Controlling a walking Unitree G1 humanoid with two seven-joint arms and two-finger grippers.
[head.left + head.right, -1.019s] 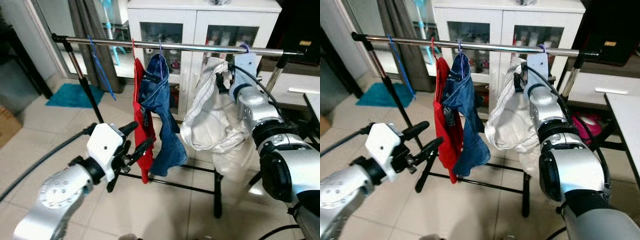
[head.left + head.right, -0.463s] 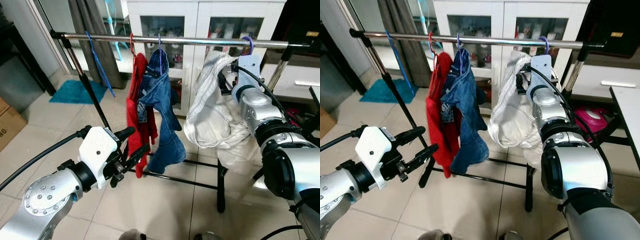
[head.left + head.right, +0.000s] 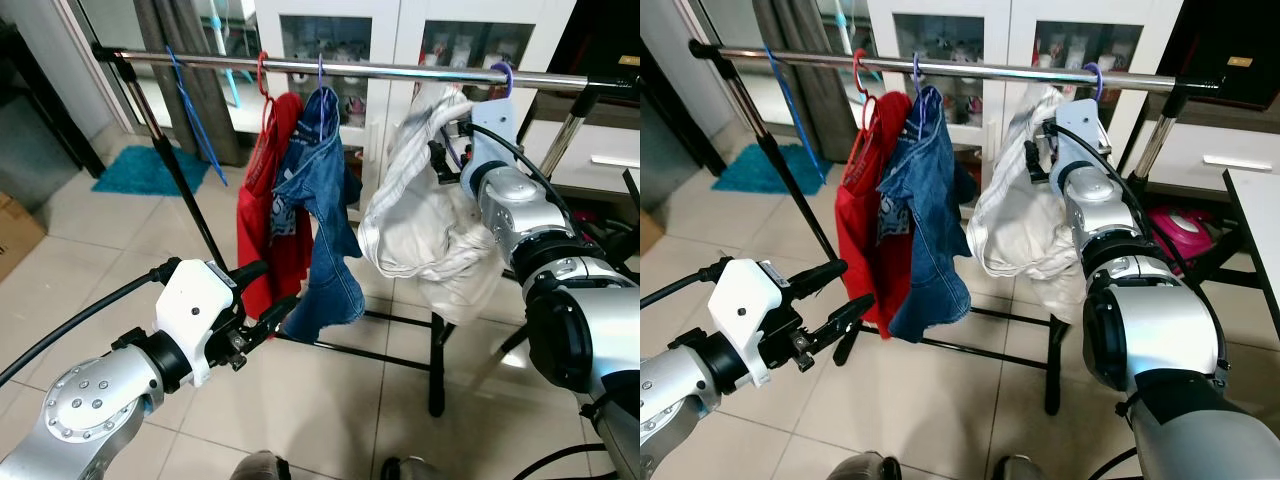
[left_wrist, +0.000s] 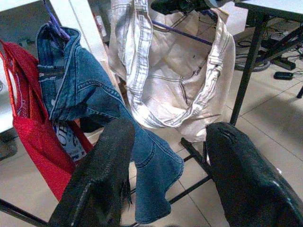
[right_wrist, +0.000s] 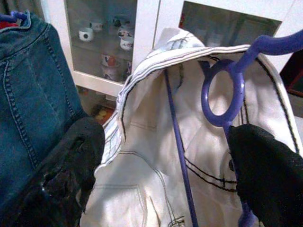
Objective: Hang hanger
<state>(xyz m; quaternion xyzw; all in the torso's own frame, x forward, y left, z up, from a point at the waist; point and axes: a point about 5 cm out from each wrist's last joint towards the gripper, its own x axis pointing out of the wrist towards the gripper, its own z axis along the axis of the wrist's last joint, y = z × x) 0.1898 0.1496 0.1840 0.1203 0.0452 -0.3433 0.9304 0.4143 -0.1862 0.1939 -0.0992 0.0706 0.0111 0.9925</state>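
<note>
The purple hanger (image 5: 226, 90) carries a white garment (image 3: 425, 215) and its hook (image 3: 500, 75) sits over the silver rail (image 3: 400, 70) near the rail's right end, so the hanging looks close to done. The right gripper (image 5: 165, 156) is up against it with its two black fingers (image 5: 71, 156) spread wide, one beside the cloth and one touching the hanger's neck, pinching nothing. To finish well, I would draw that arm straight back and slightly down, keeping the fingers apart so they do not snag the ring or drag the hook off the rail. The hook points up, and the hanger's long bar seems to run roughly across the rail, though the bunched cloth hides most of it. Further left hang blue jeans (image 3: 320, 200) and a red garment (image 3: 262, 215). The left gripper (image 3: 262, 305) hovers low before them, fingers parted, empty.
</note>
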